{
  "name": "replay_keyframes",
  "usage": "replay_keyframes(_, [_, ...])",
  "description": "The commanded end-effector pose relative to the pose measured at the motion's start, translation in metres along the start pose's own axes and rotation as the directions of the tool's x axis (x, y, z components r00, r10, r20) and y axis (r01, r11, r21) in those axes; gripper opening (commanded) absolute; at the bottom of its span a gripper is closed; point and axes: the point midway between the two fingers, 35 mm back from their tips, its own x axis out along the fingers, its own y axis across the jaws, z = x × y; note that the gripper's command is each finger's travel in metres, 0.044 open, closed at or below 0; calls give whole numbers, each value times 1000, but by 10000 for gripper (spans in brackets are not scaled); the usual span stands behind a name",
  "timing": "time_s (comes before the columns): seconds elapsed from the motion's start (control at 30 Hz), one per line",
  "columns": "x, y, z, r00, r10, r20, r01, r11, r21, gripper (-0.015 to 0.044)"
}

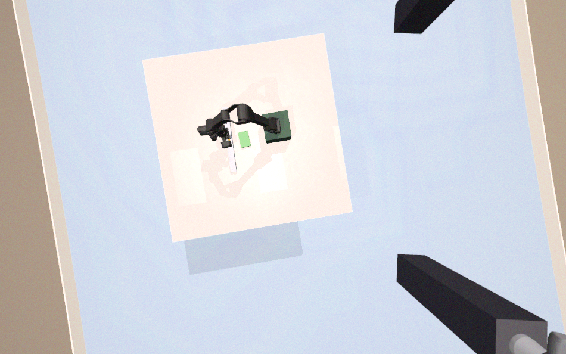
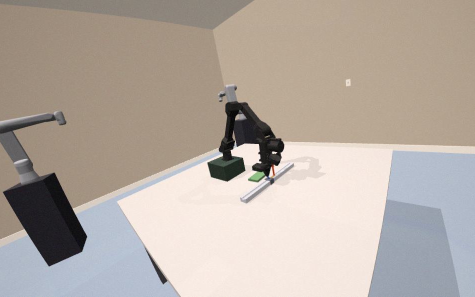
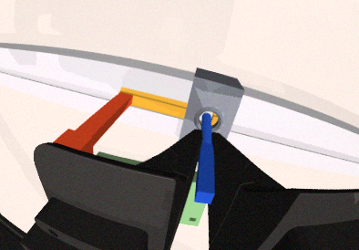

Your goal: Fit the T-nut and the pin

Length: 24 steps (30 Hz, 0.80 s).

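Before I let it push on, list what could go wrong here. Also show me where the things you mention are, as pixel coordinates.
The blue pin (image 3: pixel 205 171) leans at the hole of the bracket (image 3: pixel 220 99), so it might jam on the rim. The brass nut (image 3: pixel 157 104) shows only partly through that hole and may be off-centre. The gripper (image 3: pixel 205 138) might knock the orange handle (image 3: pixel 97 126) beside it.

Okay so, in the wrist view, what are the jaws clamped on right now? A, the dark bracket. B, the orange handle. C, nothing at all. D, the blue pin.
D: the blue pin is pinched between the jaws, its tip at the hole of the bracket, while the orange handle stands off to one side.
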Motion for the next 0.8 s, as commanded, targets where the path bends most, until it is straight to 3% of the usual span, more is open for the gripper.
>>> replay_keyframes(0.0, [0,0,0,1000,0,0,0,1000,0,-150])
replay_keyframes(0.77, [0,0,3,998,4,-56,-4,1000,0,-150])
